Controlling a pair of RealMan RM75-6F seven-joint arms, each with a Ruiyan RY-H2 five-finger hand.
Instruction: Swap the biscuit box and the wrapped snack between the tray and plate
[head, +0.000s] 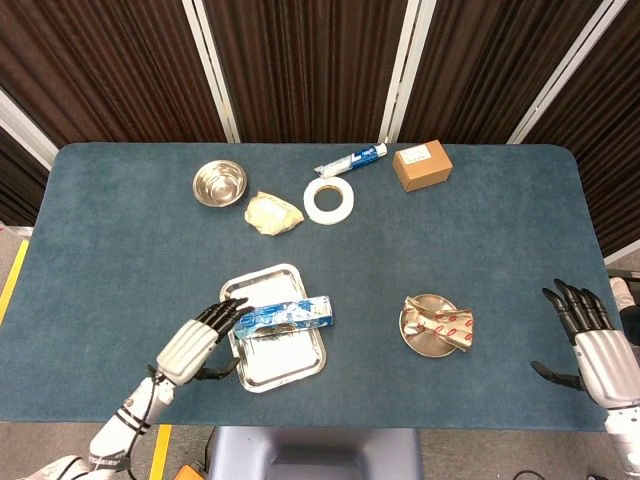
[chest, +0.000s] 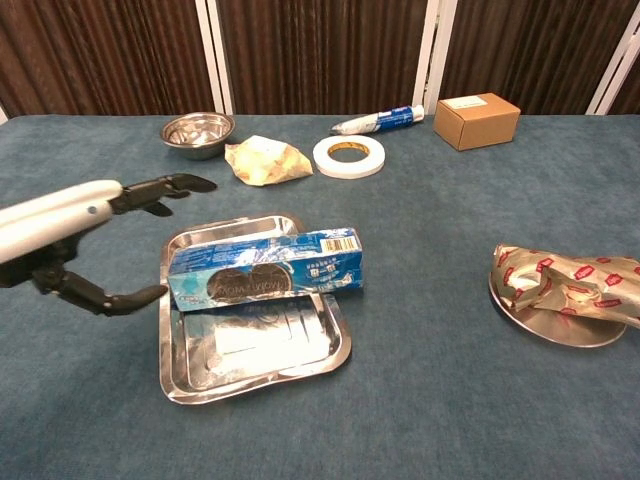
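One biscuit box (head: 284, 317), one wrapped snack (head: 447, 324), one tray (head: 290, 359), one plate (head: 415, 339), one bowl (head: 219, 182), one tape roll (head: 329, 199), one tube (head: 352, 160), one cardboard box (head: 422, 165), one crumpled wrapper (head: 272, 213), two hands.

Blue biscuit box (head: 284, 317) lies across steel rectangular tray (head: 290, 364); my left hand (head: 199, 339) just left of it. Red-printed wrapped snack (head: 444, 325) on round steel plate (head: 415, 339), right of tray.

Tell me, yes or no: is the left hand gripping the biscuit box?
No. The left hand is open beside the biscuit box, fingers spread.
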